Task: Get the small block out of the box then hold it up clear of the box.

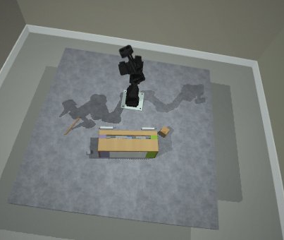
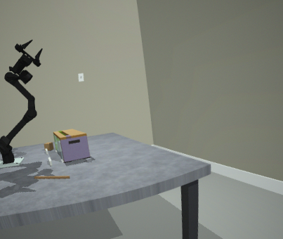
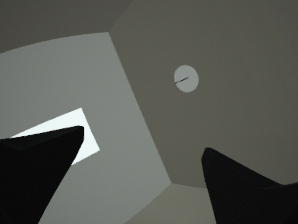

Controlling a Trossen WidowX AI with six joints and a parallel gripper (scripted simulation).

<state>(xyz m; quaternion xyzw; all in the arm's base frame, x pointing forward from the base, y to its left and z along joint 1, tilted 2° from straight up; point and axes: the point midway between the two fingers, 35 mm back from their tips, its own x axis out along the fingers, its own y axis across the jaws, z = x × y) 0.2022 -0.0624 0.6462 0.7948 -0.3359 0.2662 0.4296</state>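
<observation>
Fingers (image 2: pixel 38 54) spread wide, nothing between them; gripper (image 2: pixel 31 48) raised high above the base, pointing up toward the ceiling. Block (image 1: pixel 164 131) sits on the table (image 1: pixel 180 169) just beside the box (image 1: pixel 128 145), at its green end. Stick (image 1: pixel 72 126) lies apart on the other side.

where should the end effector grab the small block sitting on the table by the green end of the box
Grip the small block across two opposite flat sides, coming straight down from above. It lies turned askew to the box, so rotate the open end effector to match, fingers clear of the box's green end.
</observation>
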